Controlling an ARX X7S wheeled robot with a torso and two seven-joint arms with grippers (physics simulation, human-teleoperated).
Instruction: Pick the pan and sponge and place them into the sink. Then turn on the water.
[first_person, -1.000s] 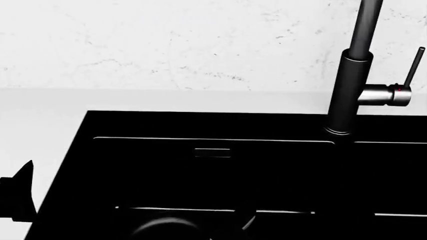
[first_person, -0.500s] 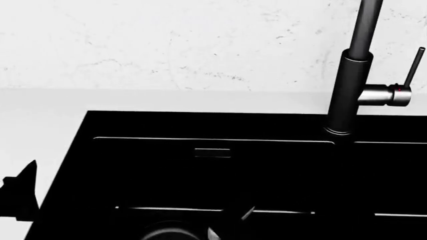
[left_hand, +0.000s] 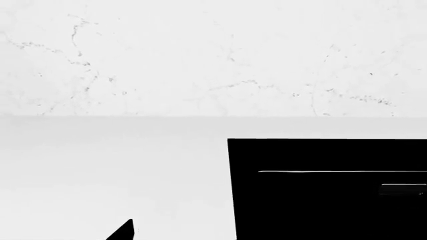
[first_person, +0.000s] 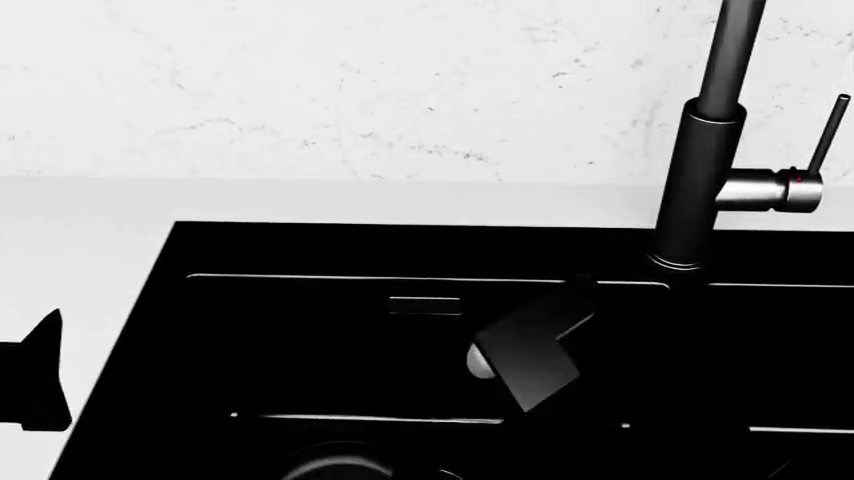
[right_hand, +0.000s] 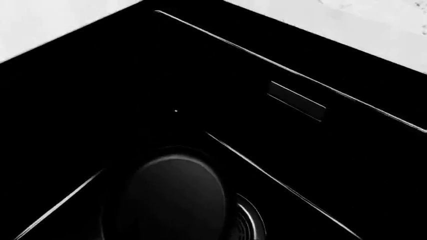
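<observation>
The pan (right_hand: 175, 197) lies in the left basin of the sink (first_person: 147, 330), partly over a ringed drain (right_hand: 250, 222). The right gripper (first_person: 534, 345) hangs above that basin (near the faucet (first_person: 701, 170)); the left gripper (first_person: 34, 385) is over the counter (first_person: 80, 230). For both I cannot tell if the jaws are spread.

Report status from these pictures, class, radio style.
Left gripper beside sink, jaws unreadable. Right arm over basin, grip unreadable. Pan lying in sink. Sponge out of view.
</observation>
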